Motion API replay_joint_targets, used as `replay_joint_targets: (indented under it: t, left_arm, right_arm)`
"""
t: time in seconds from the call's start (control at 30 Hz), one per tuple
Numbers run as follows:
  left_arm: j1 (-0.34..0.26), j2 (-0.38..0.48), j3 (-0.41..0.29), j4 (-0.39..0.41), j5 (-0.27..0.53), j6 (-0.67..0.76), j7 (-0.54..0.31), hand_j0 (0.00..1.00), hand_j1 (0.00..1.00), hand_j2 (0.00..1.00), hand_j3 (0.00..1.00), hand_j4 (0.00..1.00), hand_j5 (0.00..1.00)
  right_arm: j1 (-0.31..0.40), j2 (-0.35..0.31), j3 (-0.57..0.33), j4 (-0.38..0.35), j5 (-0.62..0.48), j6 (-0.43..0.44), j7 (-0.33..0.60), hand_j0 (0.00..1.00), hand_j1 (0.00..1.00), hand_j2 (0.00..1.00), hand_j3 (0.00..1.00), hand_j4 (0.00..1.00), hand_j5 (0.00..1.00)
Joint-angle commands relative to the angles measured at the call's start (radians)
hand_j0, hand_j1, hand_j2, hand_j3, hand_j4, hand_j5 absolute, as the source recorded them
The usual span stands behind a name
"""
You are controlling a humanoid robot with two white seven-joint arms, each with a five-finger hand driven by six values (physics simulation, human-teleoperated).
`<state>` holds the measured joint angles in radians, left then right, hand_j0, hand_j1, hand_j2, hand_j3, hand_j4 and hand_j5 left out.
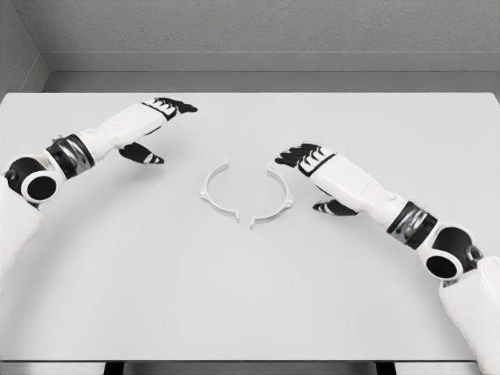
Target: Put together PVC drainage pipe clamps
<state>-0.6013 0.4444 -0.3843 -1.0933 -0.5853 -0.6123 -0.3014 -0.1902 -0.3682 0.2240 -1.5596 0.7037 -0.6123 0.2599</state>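
Two white half-ring clamp pieces lie flat on the white table (250,297), facing each other with a small gap between their ends. The left clamp half (214,192) curves open toward the right; the right clamp half (279,200) curves open toward the left. My right hand (301,156) hovers just right of the right half, fingers spread and holding nothing. My left hand (168,109) is up at the far left, well apart from the left half, fingers extended and empty.
The table's back edge is separated from a grey wall (266,31) by a strip of floor. Its front edge runs along the bottom of the view.
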Motion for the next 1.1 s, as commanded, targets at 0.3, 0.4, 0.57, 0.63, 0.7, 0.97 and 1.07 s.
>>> replay_joint_targets:
  t: [0.3, 0.4, 0.57, 0.63, 0.7, 0.97, 1.07]
  left_arm:
    - [-0.005, 0.013, -0.001, 0.021, 0.007, 0.001, 0.002, 1.0, 1.0, 1.0, 1.0, 1.0, 1.0]
    - [-0.008, 0.013, -0.002, 0.026, 0.007, 0.001, 0.002, 1.0, 1.0, 1.0, 1.0, 1.0, 1.0]
    - [-0.011, 0.013, -0.005, 0.03, 0.007, 0.001, 0.002, 1.0, 1.0, 1.0, 1.0, 1.0, 1.0]
    - [-0.009, 0.011, -0.007, 0.03, 0.007, 0.001, 0.002, 1.0, 1.0, 1.0, 1.0, 1.0, 1.0]
    - [-0.009, 0.011, -0.007, 0.03, 0.007, 0.001, 0.002, 1.0, 1.0, 1.0, 1.0, 1.0, 1.0]
    - [-0.011, 0.013, -0.004, 0.03, 0.007, 0.001, 0.002, 1.0, 1.0, 1.0, 1.0, 1.0, 1.0]
    - [-0.011, 0.011, -0.004, 0.03, 0.007, 0.001, 0.002, 1.0, 1.0, 1.0, 1.0, 1.0, 1.0]
  right_arm:
    - [-0.018, 0.008, 0.08, -0.025, -0.001, 0.001, 0.004, 1.0, 1.0, 1.0, 1.0, 1.0, 1.0]
    - [-0.055, 0.011, 0.107, 0.047, 0.005, 0.001, 0.004, 1.0, 1.0, 1.0, 1.0, 1.0, 1.0]
    - [-0.081, 0.018, 0.113, 0.102, 0.007, 0.001, 0.002, 1.0, 1.0, 1.0, 1.0, 1.0, 1.0]
    - [-0.081, 0.018, 0.113, 0.104, 0.007, 0.001, 0.002, 1.0, 1.0, 1.0, 1.0, 1.0, 1.0]
    - [-0.084, 0.029, 0.113, 0.113, 0.008, 0.001, 0.002, 1.0, 1.0, 1.0, 1.0, 1.0, 1.0]
    - [-0.104, 0.045, 0.113, 0.141, 0.023, 0.001, 0.002, 1.0, 1.0, 1.0, 1.0, 1.0, 1.0]
    - [-0.11, 0.045, 0.113, 0.142, 0.023, 0.001, 0.002, 1.0, 1.0, 1.0, 1.0, 1.0, 1.0]
